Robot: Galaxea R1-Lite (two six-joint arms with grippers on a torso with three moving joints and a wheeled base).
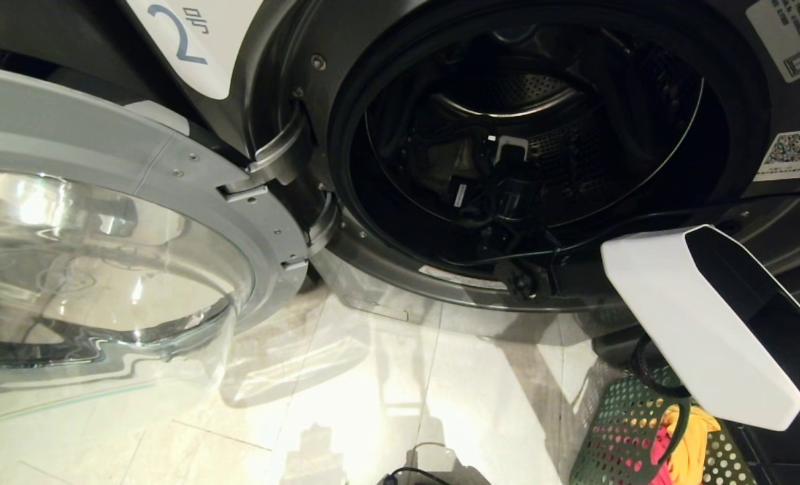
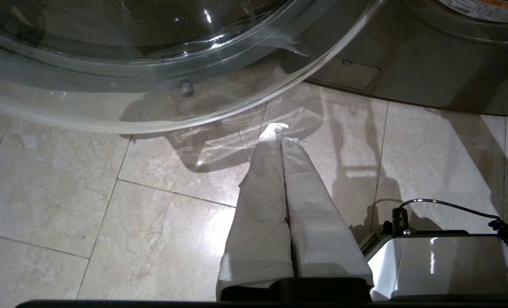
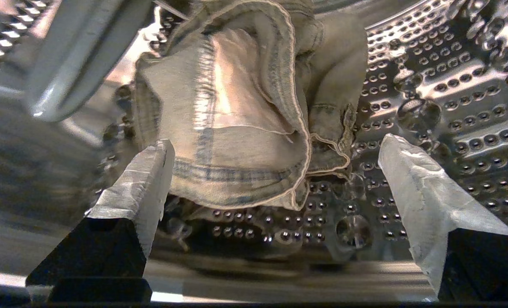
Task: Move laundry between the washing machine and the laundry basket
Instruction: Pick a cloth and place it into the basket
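Polished beige tiles (image 1: 346, 404) are reflecting the room's light in front of the washer (image 1: 292, 74), whose glass door (image 1: 103, 222) is being held swung wide to the left. Inside the perforated steel drum (image 3: 450, 85), the right gripper (image 3: 275, 167) is being held with its fingers wide apart, just short of the faded jeans (image 3: 236, 119) lying crumpled on the drum wall. The left gripper (image 2: 279, 132) is being kept pressed together above the floor. Red and yellow laundry (image 1: 683, 444) is lying in the green basket (image 1: 615, 431) beside the washer.
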